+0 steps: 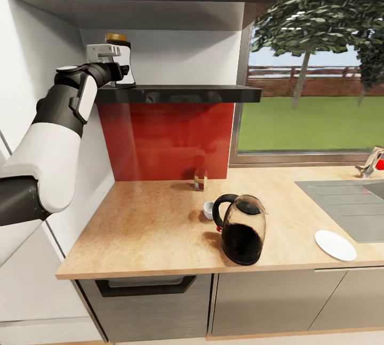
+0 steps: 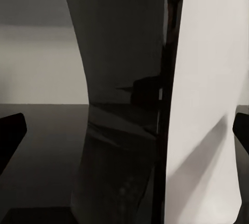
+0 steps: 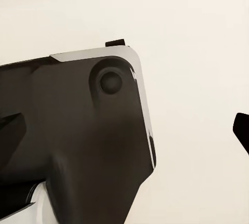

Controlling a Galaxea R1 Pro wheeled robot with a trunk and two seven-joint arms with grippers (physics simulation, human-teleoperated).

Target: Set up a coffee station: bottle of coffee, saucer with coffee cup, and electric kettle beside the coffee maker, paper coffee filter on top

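Flanking the bottle of coffee, fingers

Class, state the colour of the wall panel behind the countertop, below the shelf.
Glossy red wall panel, clearest in the head view.

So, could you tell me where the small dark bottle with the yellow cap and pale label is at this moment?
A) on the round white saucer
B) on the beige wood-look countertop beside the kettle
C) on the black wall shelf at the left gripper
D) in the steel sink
C: the small dark bottle with the yellow cap and pale label stands on the black wall shelf, with the left gripper up against it.
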